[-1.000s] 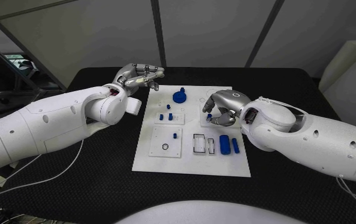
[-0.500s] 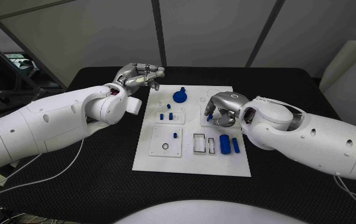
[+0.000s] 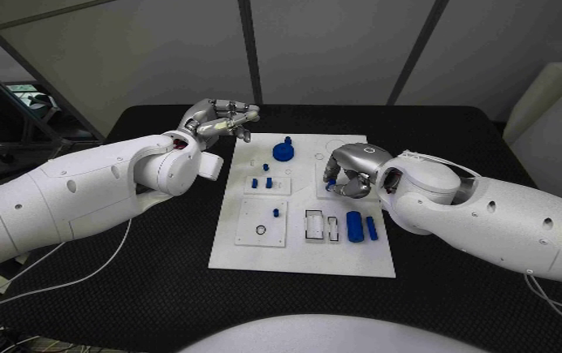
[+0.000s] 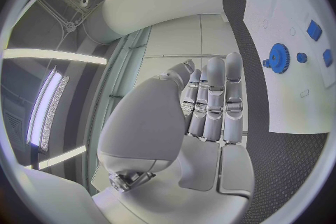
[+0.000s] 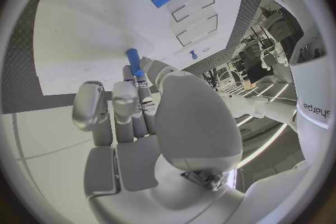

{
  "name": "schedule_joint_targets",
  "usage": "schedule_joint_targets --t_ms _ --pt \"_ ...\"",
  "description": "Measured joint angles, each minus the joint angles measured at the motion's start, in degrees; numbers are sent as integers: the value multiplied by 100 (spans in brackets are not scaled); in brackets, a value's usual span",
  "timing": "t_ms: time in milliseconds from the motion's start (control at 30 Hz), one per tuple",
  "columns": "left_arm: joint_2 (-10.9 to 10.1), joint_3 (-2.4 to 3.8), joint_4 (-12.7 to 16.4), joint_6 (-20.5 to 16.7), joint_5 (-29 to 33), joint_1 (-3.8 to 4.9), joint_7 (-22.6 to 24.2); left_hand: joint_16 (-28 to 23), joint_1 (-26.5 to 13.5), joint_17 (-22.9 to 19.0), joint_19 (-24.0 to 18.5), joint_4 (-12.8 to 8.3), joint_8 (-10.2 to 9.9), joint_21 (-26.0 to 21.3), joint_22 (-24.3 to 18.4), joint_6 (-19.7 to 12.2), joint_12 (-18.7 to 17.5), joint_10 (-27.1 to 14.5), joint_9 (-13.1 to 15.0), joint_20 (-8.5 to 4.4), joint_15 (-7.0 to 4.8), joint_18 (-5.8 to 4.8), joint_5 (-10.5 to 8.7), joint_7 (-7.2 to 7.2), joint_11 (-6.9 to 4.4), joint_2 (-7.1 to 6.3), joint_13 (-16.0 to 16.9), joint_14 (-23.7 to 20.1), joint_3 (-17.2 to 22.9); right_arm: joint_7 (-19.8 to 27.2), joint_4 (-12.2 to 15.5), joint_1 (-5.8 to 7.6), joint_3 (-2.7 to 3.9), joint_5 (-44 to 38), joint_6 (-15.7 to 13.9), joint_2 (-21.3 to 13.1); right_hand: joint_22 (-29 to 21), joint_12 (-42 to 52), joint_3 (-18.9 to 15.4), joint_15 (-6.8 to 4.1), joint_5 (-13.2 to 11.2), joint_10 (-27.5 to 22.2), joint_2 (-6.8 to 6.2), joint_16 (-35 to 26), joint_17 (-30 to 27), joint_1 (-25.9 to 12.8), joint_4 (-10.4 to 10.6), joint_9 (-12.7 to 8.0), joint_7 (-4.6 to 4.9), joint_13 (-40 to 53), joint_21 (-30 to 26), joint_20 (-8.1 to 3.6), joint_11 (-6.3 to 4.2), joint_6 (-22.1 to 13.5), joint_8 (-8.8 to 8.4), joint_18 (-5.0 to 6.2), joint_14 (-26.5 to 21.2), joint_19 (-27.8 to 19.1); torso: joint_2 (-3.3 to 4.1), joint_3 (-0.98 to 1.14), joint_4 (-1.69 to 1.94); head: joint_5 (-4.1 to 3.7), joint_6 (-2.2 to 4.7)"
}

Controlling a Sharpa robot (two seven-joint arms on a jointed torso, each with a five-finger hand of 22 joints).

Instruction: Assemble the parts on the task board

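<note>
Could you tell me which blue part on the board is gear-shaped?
The blue gear at the task board's far end; the other parts are plain pegs and bars.

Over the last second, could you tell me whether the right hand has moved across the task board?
No, barely: the right hand hovers at the same spot on the task board, just right of the blue gear, holding a small blue peg.

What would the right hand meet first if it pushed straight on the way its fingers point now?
Most likely the task board. The right hand hangs over it with fingers aimed down, pinching a small blue peg whose tip would touch the white surface first. How near it already is cannot be judged.
</note>
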Motion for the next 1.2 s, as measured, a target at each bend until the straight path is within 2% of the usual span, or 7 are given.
schedule_joint_targets --t_ms 200,467,800,833,867,1033,1200 --pt "-3 0 3 2 0 0 -2 0 0 0 0 0 0 0 0 0 0 0 0 0 0 0 0 0 0 0 0 0 0 -7 1 -2 -3 -30 -112 -1 143 144 125 -31 -38 95 51 97 108 127 -125 28 -34 55 122 -60 95 151 67 0 31 77 -1 -2 -1 0 -8" --pt "-8 0 4 6 1 0 -4 0 0 0 0 0 0 0 0 0 0 0 0 0 0 0 0 0 0 0 0 0 0 -7 151 -7 -5 -84 -280 -97 187 145 173 -31 -47 100 65 129 142 186 -177 28 -23 59 146 -62 101 162 67 0 31 117 -4 -2 -1 10 -10" --pt "-3 0 -4 9 1 -4 -5 0 0 -5 0 0 0 0 -1 -22 0 -21 0 0 0 0 0 21 -20 0 0 0 0 -19 767 -3 4 -138 -512 -340 220 145 208 -31 2 99 65 133 159 186 -212 27 -23 60 170 -61 101 162 66 -4 31 117 -14 -2 -10 5 35" --pt "-1 0 -5 10 1 -5 -5 0 0 -5 0 0 0 0 -1 -21 0 -21 0 0 0 0 0 21 -20 0 0 0 0 -19 844 -3 4 -141 -539 -341 227 146 208 -31 2 99 65 152 159 186 -212 27 -23 60 170 -62 101 162 66 -14 31 117 -14 -2 -10 4 38" --pt "0 0 -5 10 1 -6 -5 0 0 -5 0 0 0 0 -1 -22 0 -21 0 0 0 0 0 21 -20 0 0 0 0 -18 892 -3 4 -143 -557 -338 228 145 208 -31 2 99 65 152 164 186 -213 27 -23 60 193 -74 101 162 66 -92 31 130 -14 -2 -10 4 39" --pt "12 0 -7 13 1 -11 -5 0 0 -4 0 1 0 0 -1 -21 0 -21 0 0 0 0 0 21 -20 0 0 0 -1 6 1046 -3 5 -138 -638 -199 227 145 227 -31 25 98 65 152 172 186 -232 26 -23 60 200 -69 101 162 66 -93 31 150 -14 -4 -2 42 36" --pt "43 0 -11 17 1 -13 -5 0 0 -4 0 1 0 0 -1 -21 0 -21 0 0 0 1 0 21 -20 0 0 0 -1 64 1032 -4 5 -76 -660 148 227 145 226 -31 25 98 65 152 177 186 -232 21 -23 60 200 -60 101 161 66 -93 31 158 -10 -12 13 109 8"
